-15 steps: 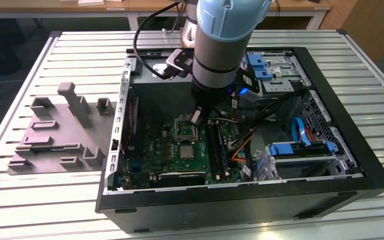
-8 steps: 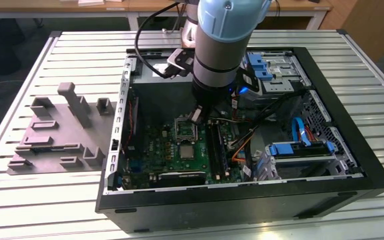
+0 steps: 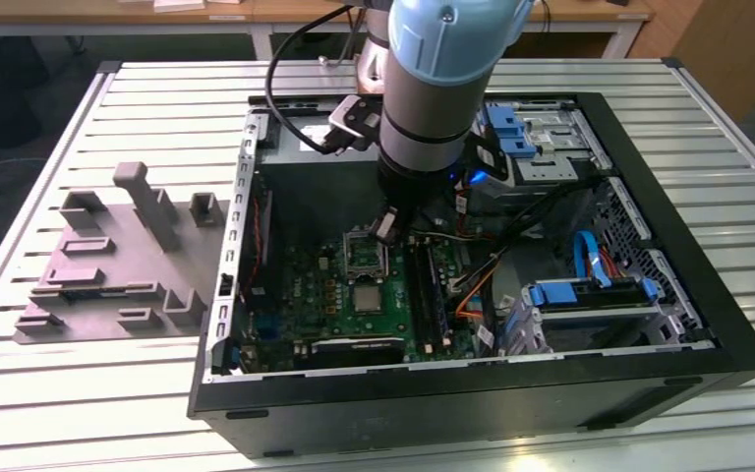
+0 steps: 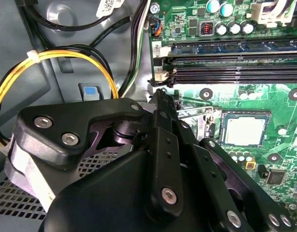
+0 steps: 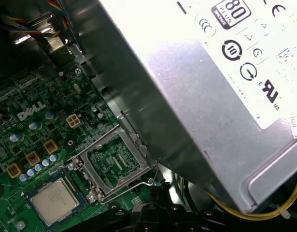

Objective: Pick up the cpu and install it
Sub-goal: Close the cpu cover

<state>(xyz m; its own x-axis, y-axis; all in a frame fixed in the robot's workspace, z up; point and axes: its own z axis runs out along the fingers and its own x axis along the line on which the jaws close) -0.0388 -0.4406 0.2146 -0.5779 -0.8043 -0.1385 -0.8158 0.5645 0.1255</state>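
- My arm (image 3: 436, 88) reaches down into the open computer case (image 3: 692, 295), which lies on its side on the slatted table (image 3: 129, 393).
- My tool (image 3: 392, 228) hangs low over the green motherboard (image 3: 338, 295), above the socket's raised metal frame (image 3: 363, 256). Its fingers are together; nothing shows between them.
- The cpu (image 3: 369, 298) sits flat in the socket on the motherboard, silvery top up, just beside the swung-open frame. It appears in both wrist views (image 4: 245, 130) (image 5: 55, 200), apart from my tool.
- In the first wrist view the open frame (image 5: 114, 163) stands tilted next to the cpu, and the large grey power supply box (image 5: 206, 96) is close by.
- In the second wrist view, memory slots (image 4: 235, 60) run along the motherboard, and yellow and black cables (image 4: 66, 55) curve past.
- A grey fixture block (image 3: 115, 265) rests on the table outside the case, to the exterior view's left.
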